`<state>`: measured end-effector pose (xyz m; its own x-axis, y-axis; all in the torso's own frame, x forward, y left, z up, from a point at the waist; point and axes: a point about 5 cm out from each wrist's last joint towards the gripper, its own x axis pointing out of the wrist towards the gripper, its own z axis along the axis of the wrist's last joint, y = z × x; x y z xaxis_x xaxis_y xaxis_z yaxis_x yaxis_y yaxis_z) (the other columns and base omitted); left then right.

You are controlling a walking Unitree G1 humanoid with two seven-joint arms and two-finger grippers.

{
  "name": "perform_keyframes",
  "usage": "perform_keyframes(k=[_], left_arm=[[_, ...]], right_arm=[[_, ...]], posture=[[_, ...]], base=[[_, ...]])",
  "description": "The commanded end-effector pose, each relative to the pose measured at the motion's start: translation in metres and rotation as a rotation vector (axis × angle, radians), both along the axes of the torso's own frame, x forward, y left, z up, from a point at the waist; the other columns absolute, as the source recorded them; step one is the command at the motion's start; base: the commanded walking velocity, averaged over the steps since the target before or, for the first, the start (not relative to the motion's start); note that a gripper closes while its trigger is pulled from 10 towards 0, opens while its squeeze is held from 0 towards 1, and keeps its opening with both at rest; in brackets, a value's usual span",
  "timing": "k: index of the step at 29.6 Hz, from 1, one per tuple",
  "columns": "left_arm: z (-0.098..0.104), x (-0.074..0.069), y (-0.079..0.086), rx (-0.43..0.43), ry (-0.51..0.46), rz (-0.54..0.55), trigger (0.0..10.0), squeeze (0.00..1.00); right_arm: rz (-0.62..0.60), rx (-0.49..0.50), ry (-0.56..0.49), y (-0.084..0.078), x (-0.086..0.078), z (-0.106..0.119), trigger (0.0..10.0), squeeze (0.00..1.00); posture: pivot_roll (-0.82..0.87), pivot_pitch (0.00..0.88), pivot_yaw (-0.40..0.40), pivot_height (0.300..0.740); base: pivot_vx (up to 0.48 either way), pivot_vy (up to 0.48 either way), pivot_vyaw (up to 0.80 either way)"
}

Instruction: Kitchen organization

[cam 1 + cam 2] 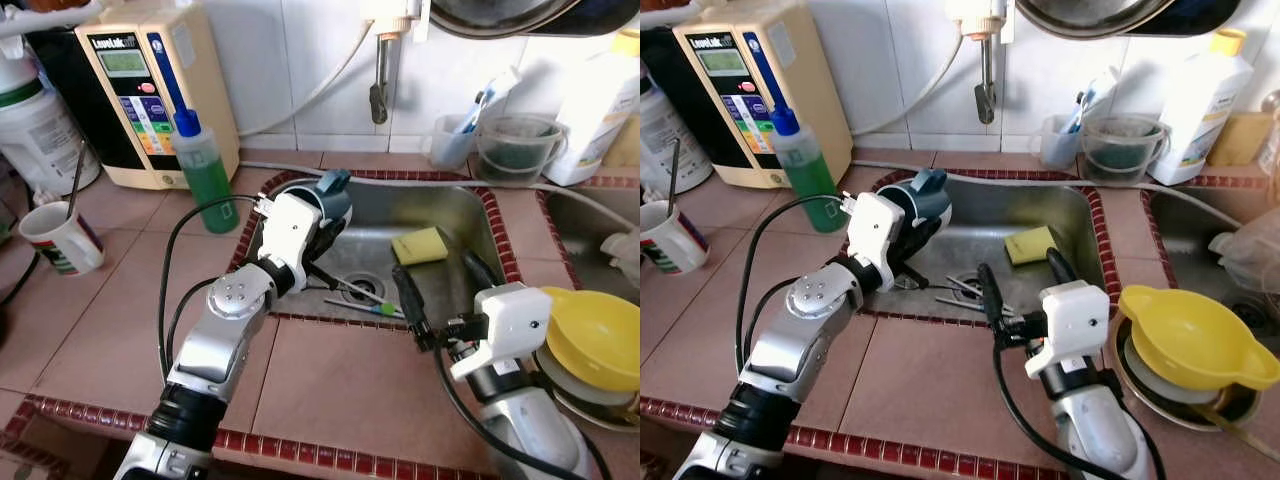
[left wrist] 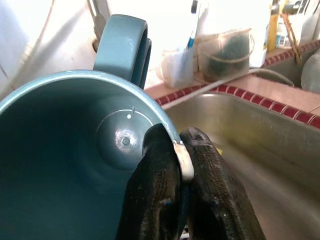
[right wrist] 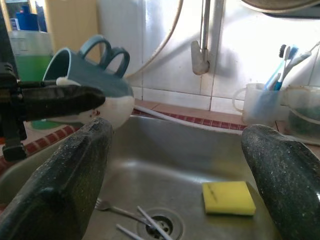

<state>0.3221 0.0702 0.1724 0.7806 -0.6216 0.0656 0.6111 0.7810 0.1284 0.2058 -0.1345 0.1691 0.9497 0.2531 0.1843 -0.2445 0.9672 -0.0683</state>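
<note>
Left gripper (image 2: 182,165) clamped on the rim of a blue mug (image 1: 330,195) held above the sink's (image 1: 480,205) left edge, right gripper (image 1: 440,285) spread wide over the sink's front edge, yellow sponge (image 1: 420,245) inside the basin.

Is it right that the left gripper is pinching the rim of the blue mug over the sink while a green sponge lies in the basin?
Not quite: the sponge is yellow, as the right wrist view shows. The left gripper does pinch the blue mug by its rim over the sink.

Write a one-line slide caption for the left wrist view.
Left gripper pinches the rim of a teal mug over the steel sink.
</note>
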Motion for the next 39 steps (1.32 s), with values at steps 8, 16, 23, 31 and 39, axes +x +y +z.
perform_keyframes(k=[8,16,23,31,39], left_arm=[[0.008,0.002,0.006,-0.039,-0.016,-0.004,10.0,0.00],[0.005,0.002,0.008,-0.014,-0.014,-0.015,10.0,0.00],[0.000,0.001,0.009,0.003,0.011,-0.033,10.0,0.00],[-0.005,0.003,0.016,0.050,0.013,-0.022,10.0,0.00],[-0.018,0.006,0.025,0.122,0.024,-0.026,10.0,0.00]], right_arm=[[0.017,0.027,-0.008,0.004,-0.001,0.006,10.0,0.00],[0.013,0.037,0.001,0.006,-0.001,0.005,10.0,0.00],[0.014,0.040,0.028,0.006,-0.005,0.002,10.0,0.00],[0.027,0.052,0.081,0.006,-0.010,-0.005,10.0,0.00],[0.041,0.046,0.134,0.005,-0.021,-0.010,10.0,0.00]], posture=[[-0.25,0.078,0.077,0.711],[-0.25,0.079,0.084,0.711],[-0.25,0.086,0.085,0.711],[-0.25,0.102,0.084,0.711],[-0.25,0.120,0.082,0.711]], base=[[0.000,0.000,0.00],[0.000,0.000,0.00],[0.000,0.000,0.00],[0.000,0.000,0.00],[0.000,0.000,0.00]])
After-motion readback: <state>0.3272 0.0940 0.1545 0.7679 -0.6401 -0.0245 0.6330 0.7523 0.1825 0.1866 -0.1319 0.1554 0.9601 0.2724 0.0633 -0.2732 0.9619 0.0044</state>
